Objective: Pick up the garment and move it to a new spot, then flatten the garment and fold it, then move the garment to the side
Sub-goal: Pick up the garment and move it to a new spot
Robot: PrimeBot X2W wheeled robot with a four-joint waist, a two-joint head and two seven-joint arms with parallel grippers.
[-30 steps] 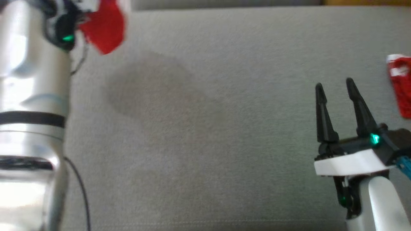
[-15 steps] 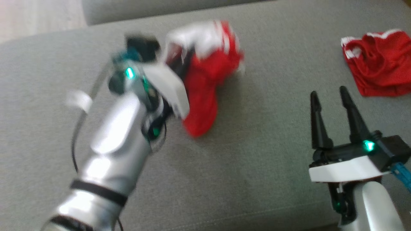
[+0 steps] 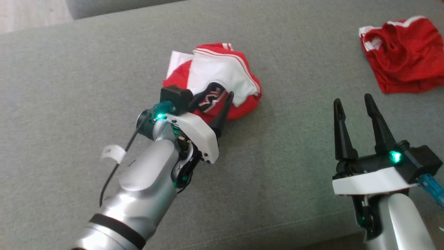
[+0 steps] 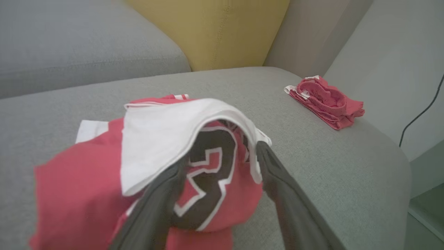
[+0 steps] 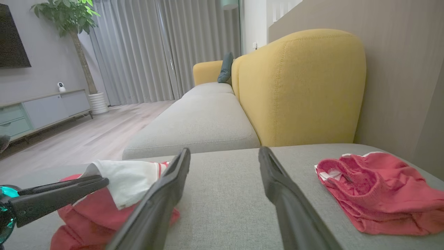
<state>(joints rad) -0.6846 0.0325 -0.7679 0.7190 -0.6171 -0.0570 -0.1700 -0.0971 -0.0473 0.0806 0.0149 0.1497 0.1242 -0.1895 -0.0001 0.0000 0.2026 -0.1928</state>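
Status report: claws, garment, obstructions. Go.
Left claw open, straddling the crumpled jersey. Right claw open, empty. Jersey bunched on the grey cushion, not flattened. Second red garment far right, apart.

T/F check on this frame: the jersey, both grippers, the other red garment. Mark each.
1. The jersey lies crumpled on the grey cushion. True.
2. The right gripper holds cloth. False: its fingers stand apart with nothing between them.
3. The left gripper has jersey fabric between its spread fingers. True.
4. The second red garment lies under the jersey. False: it lies apart, toward the robot's right.
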